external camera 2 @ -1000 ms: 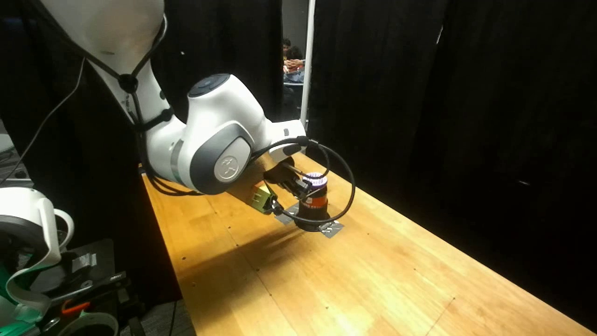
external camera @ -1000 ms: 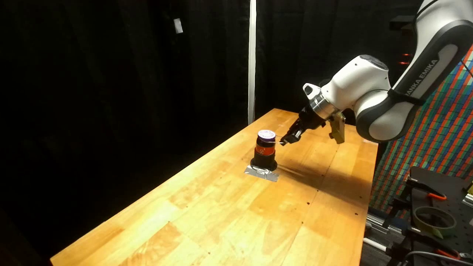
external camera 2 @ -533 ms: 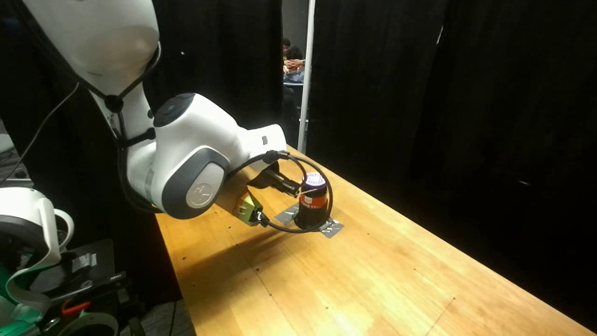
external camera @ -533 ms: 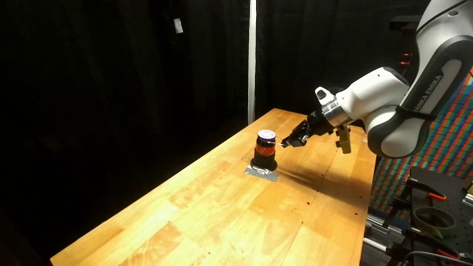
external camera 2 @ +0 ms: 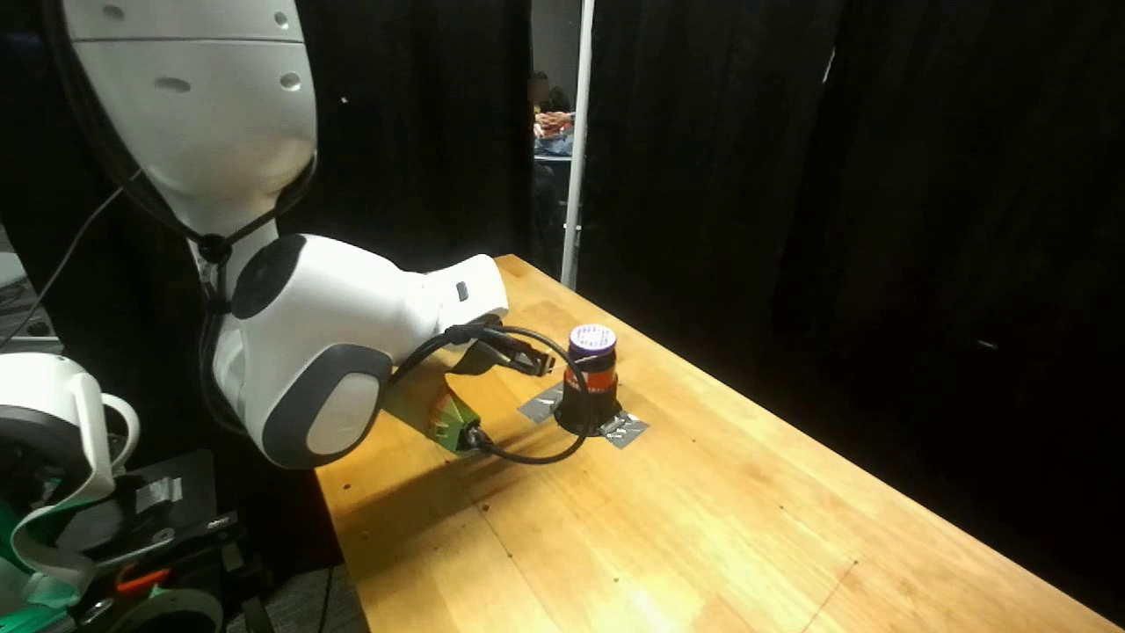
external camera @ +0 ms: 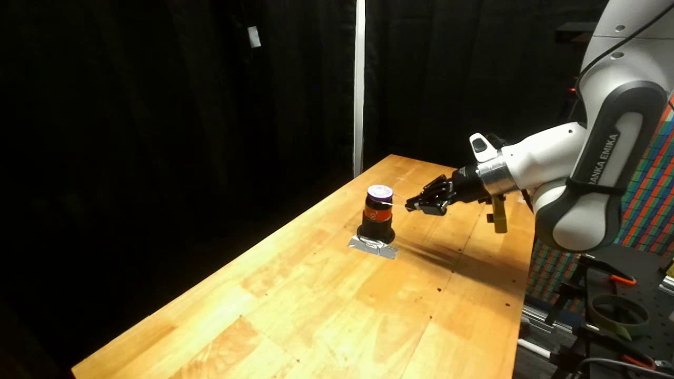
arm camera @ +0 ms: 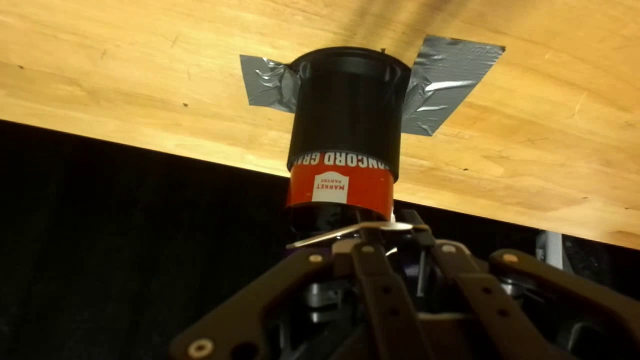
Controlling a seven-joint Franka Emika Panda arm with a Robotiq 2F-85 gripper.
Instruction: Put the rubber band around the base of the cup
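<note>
Just below and right of centre in an exterior view, we've got the cup (external camera: pixel 378 215) upright on the table (external camera: pixel 316 316), silver tape (external camera: pixel 373 247) at its foot. Lower right of centre in the wrist view, there's the gripper (arm camera: pixel 398 230), fingertips close together, the rubber band (arm camera: pixel 345 231) running across them; clamped or not, we can't tell! The band meets the cup under its purple top, well above the base.
</note>
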